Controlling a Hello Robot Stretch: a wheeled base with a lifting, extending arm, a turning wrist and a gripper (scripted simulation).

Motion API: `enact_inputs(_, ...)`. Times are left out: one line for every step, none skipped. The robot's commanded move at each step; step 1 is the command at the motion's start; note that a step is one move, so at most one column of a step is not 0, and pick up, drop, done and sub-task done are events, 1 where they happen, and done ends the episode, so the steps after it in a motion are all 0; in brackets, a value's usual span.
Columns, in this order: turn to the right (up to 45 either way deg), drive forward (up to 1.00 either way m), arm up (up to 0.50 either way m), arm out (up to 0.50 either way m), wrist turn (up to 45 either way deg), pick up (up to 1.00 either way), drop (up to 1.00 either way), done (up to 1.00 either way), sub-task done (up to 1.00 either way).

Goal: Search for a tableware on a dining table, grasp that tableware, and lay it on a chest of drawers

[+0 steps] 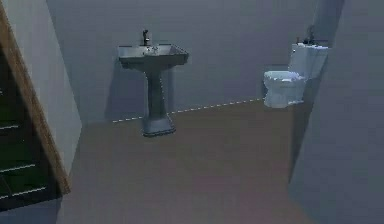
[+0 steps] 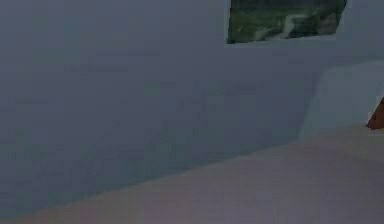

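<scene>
I am in a bathroom. A grey pedestal sink point(image 1: 153, 60) with a dark tap stands against the far wall in the forward view. A white toilet point(image 1: 290, 78) sits at the right by a wall corner. In the arm side view a plain grey wall point(image 2: 130, 100) rises above a strip of brown floor point(image 2: 270, 190).
A wooden door frame point(image 1: 35, 110) with dark shelving or steps beside it lines the forward view's left edge. Brown floor point(image 1: 190, 170) lies open between me and the sink. A framed picture point(image 2: 285, 20) hangs high on the wall in the arm side view. A small brown object point(image 2: 377, 115) shows at that view's right edge.
</scene>
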Motion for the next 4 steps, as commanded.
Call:
enact_inputs(-45.0, 0.00, 0.00, 0.00, 0.0, 0.00, 0.00, 0.00, 0.00)
enact_inputs(-9.0, 0.00, 0.00, 0.00, 0.0, 0.00, 0.00, 0.00, 0.00)
enact_inputs(0.0, 0.45, 0.00, 0.00, 0.0, 0.00, 0.00, 0.00, 0.00)
enact_inputs(-39.0, 0.00, 0.00, 0.00, 0.0, 0.00, 0.00, 0.00, 0.00)
